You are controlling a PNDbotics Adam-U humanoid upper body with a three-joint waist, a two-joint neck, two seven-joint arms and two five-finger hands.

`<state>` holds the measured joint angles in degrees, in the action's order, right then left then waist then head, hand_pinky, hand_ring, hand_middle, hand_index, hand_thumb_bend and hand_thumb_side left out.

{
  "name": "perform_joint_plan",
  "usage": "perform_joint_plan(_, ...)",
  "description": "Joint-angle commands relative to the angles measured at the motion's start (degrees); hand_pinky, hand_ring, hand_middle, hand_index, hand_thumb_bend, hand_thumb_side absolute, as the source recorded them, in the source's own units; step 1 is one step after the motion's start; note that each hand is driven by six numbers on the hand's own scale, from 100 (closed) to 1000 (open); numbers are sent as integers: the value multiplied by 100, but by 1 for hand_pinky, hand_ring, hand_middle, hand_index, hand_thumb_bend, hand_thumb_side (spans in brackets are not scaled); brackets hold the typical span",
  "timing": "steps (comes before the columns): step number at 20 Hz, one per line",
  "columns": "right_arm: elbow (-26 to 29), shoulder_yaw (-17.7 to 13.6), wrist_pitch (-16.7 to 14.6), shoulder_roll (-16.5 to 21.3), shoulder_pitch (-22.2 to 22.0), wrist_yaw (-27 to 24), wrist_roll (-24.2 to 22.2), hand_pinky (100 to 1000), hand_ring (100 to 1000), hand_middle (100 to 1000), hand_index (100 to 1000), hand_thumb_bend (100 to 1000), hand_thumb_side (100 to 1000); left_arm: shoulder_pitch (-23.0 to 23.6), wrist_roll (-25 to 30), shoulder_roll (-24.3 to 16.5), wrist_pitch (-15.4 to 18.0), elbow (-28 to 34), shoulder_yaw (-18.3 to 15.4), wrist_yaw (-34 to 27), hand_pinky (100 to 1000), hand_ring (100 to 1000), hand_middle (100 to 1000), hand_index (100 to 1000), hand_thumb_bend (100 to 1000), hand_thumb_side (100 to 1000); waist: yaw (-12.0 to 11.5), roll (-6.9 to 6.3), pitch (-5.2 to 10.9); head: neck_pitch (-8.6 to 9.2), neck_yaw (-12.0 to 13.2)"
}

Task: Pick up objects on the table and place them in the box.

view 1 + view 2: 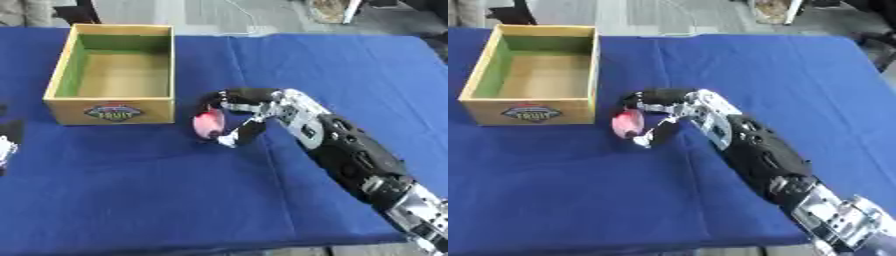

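fingers of the right hand [249, 112] stand open round a small pink-red object [208, 125], rounded like a piece of fruit, with the thumb coming up from below so the thing sits between them, not yet pinched. the hand comes in from the lower right, its black and silver forearm stretched across the blue desk [131, 190], and the wrist bends so the fingers hook over the top of the object; that seems a sensible way to take hold of a round thing that could roll out of a flatter grasp. whether the object is touching the cloth or just off it i cannot tell.

beyond the fingertips, up and to the left of the hand, stands the box [166, 75], an open wooden crate with green inner walls and a fruit label on its near face. its near right corner is close to the object, so the hand works just beside the drop point. the box looks bare inside, which suggests the task is at an early stage, though the near wall hides part of the floor.

far to the left of the working hand, at the edge of the left eye view, the left hand [7, 145] shows only as a sliver; its fingers cannot be made out, and it holds nothing that i can see.

the next move, as i judge it, calls for closing the fingers, then a lift high enough to clear the box's near wall, then a short carry over the opening
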<state>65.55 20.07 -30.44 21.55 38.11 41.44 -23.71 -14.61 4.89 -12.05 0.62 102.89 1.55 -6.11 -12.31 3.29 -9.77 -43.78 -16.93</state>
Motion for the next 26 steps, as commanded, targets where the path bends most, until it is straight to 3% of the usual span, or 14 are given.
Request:
perform_joint_plan(1,-20,-34,-74,49,88,179,75,656,863,824,881,100,398,-74,21,-31,9,134,19,-34,632,768,541,689,420,107,-9,-33,62,-19,-22)
perform_joint_plan(4,-11,-68,-50,53,99,295,272,516,777,754,837,100,381,-78,17,-32,8,136,17,-39,631,768,541,689,419,108,-26,-34,60,-11,-28)
perform_joint_plan(5,-5,-77,-29,55,101,317,354,428,714,682,790,100,351,-79,15,-33,7,136,17,-40,631,768,541,689,419,108,-29,-34,60,-10,-28)
perform_joint_plan(6,7,-92,1,59,104,323,441,417,706,671,783,100,347,-80,14,-33,6,136,17,-42,631,768,541,689,419,108,-32,-33,61,-9,-28)
perform_joint_plan(7,26,-108,35,66,110,317,534,331,629,581,716,100,316,-81,12,-34,6,137,17,-43,631,768,541,689,417,110,-33,-32,64,-8,-29)
perform_joint_plan(11,172,-152,191,135,128,178,929,121,490,427,565,100,265,-82,8,-39,2,136,19,-51,632,768,541,689,416,112,-31,-26,80,-2,-24)
perform_joint_plan(17,541,-191,430,365,194,-214,1399,104,487,377,525,100,241,-76,3,-51,1,143,21,-68,632,767,541,689,415,111,-47,-19,124,-4,-19)
perform_joint_plan(26,1072,-319,649,690,424,-776,1460,111,494,382,532,100,217,-140,46,-62,-2,159,77,-99,631,767,541,689,418,105,-212,14,150,66,6)
